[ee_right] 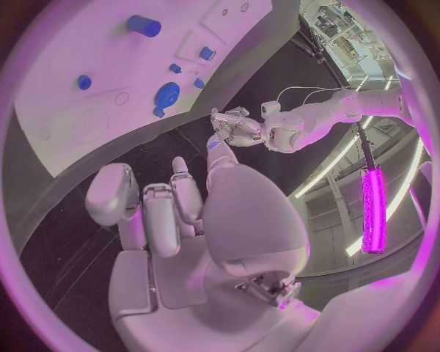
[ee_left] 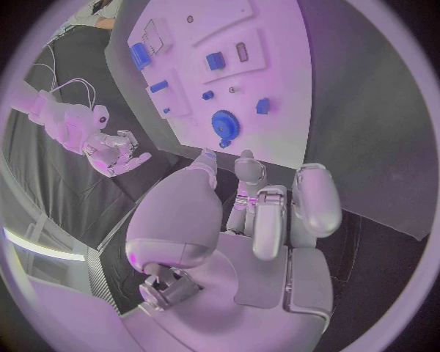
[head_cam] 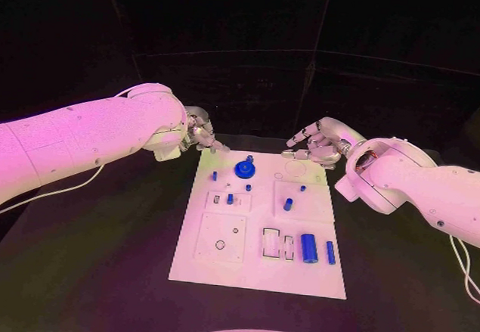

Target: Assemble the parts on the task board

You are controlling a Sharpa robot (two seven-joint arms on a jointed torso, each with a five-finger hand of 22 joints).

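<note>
The white task board (head_cam: 299,276) lies lengthwise in the middle of the black table. A blue gear (head_cam: 245,168) (ee_left: 224,123) (ee_right: 167,94) stands near its far end, with small blue pegs (head_cam: 230,199) (head_cam: 287,204) just nearer. A large blue cylinder (head_cam: 309,248) and a thin blue bar (head_cam: 330,252) lie near the front right. My left hand (head_cam: 202,133) (ee_left: 261,205) hovers at the board's far left corner, fingers loosely bent, holding nothing. My right hand (head_cam: 315,146) (ee_right: 174,213) hovers at the far right corner, also holding nothing.
Several recesses and outlined slots (head_cam: 270,242) mark the board's near half. Black table surface (head_cam: 91,278) surrounds the board on all sides. A white cable (head_cam: 53,192) hangs below my left arm.
</note>
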